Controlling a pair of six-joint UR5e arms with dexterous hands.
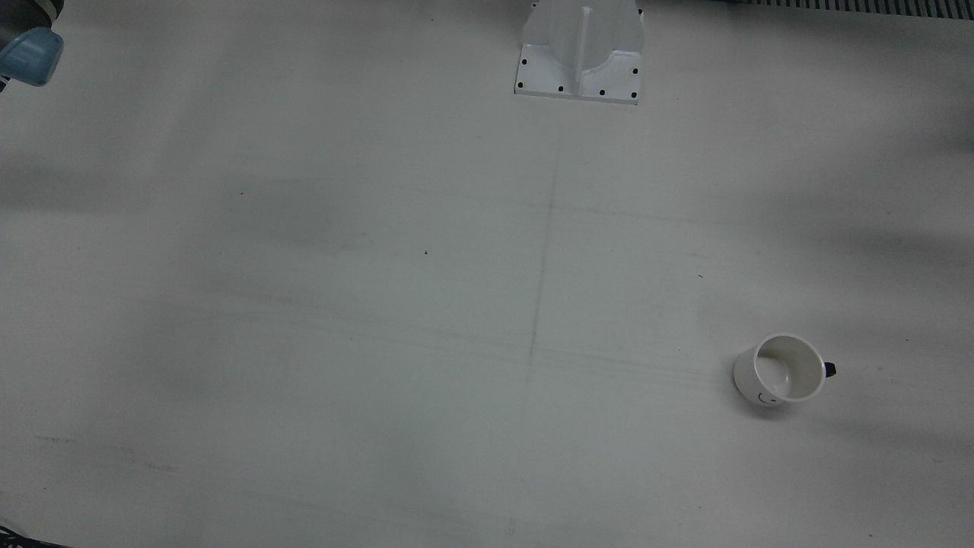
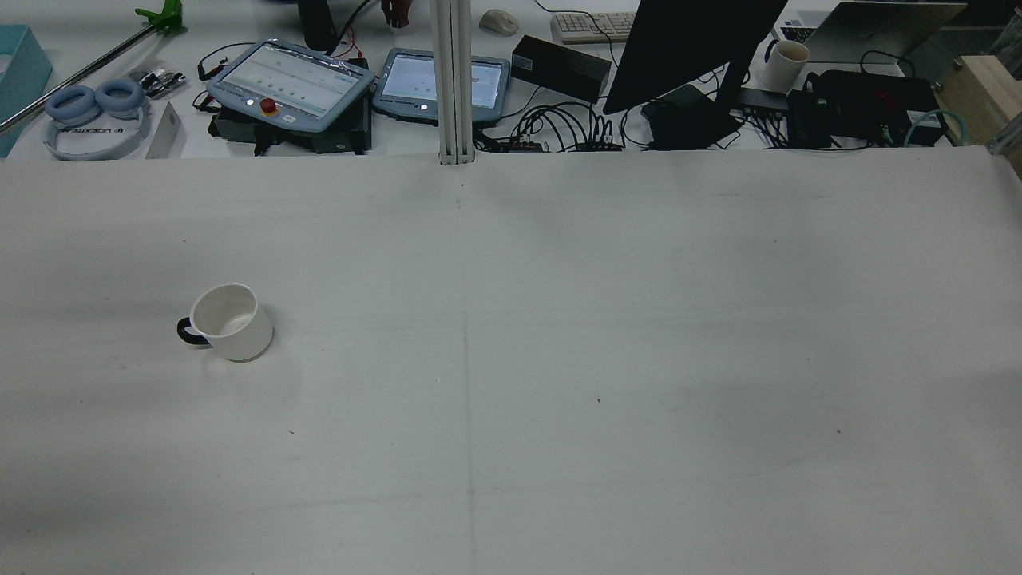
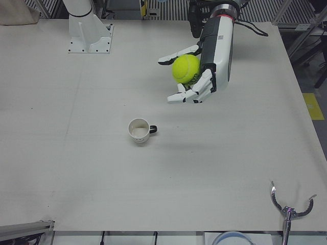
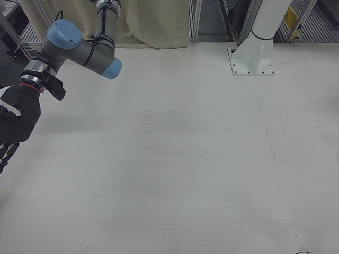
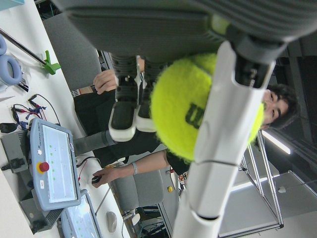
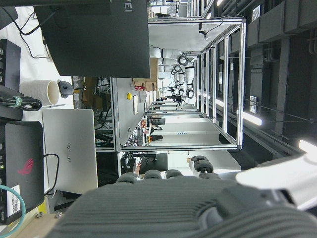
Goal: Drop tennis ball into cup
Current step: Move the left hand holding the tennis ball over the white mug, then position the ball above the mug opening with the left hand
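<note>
A white cup [image 3: 138,130] with a black handle stands upright on the white table; it also shows in the front view [image 1: 779,370] and the rear view [image 2: 230,321]. My left hand [image 3: 196,71] is white and holds a yellow tennis ball [image 3: 186,69] well above the table, up and to the right of the cup in the left-front view. The ball [image 5: 198,106] fills the left hand view between the fingers [image 5: 220,144]. My right hand [image 4: 15,124] is dark, at the left edge of the right-front view, with its fingers cut off by the frame.
A white pedestal [image 3: 88,35] stands at the table's back. A small claw stand [image 3: 289,208] sits at the front corner in the left-front view. Tablets [image 2: 291,80], cables and a monitor [image 2: 691,48] lie beyond the table's far edge in the rear view.
</note>
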